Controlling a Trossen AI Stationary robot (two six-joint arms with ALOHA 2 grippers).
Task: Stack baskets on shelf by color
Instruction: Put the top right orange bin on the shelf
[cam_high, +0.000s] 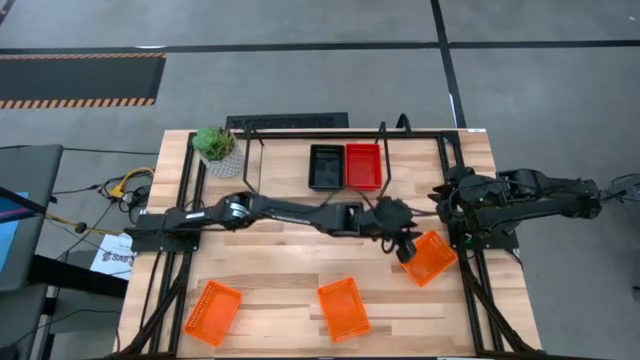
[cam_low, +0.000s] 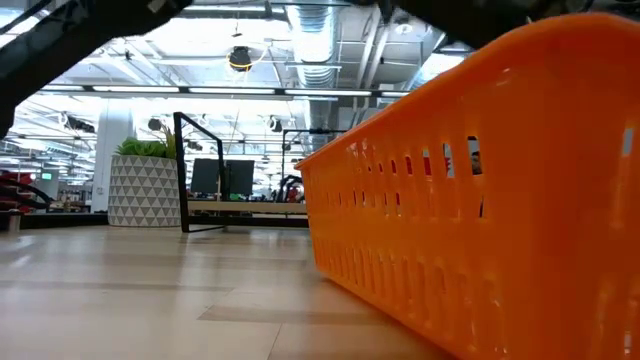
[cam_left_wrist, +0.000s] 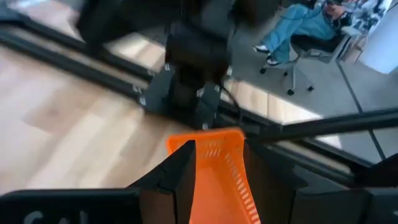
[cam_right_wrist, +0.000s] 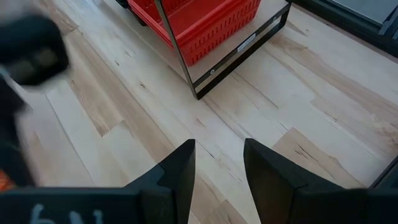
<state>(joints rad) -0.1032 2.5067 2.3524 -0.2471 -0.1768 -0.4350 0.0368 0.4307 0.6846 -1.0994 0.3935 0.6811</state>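
Observation:
My left gripper (cam_high: 405, 247) reaches across the table's middle and is part open above an orange basket (cam_high: 431, 258) near the right frame. Two more orange baskets (cam_high: 213, 312) (cam_high: 343, 308) lie flat on the table near its front edge; one fills the low view (cam_low: 480, 210). On the shelf (cam_high: 280, 165) at the back sit a black basket (cam_high: 326, 167) and a red basket (cam_high: 363, 166), side by side on its board. My right gripper (cam_right_wrist: 219, 144) hangs open over bare table at the right, near the shelf's corner (cam_right_wrist: 239, 53). My left gripper holds nothing between its two fingers (cam_left_wrist: 180, 177). The fingers come from the table's left, slanting down. The basket lies beyond the fingers; whether its far end touches the table I cannot tell.
A white plant pot (cam_high: 217, 145) stands at the shelf's left end. Black arm frames (cam_high: 470, 250) run along both table sides. The right arm (cam_high: 520, 195) is folded at the right edge. Bare wood lies between the shelf and the front baskets.

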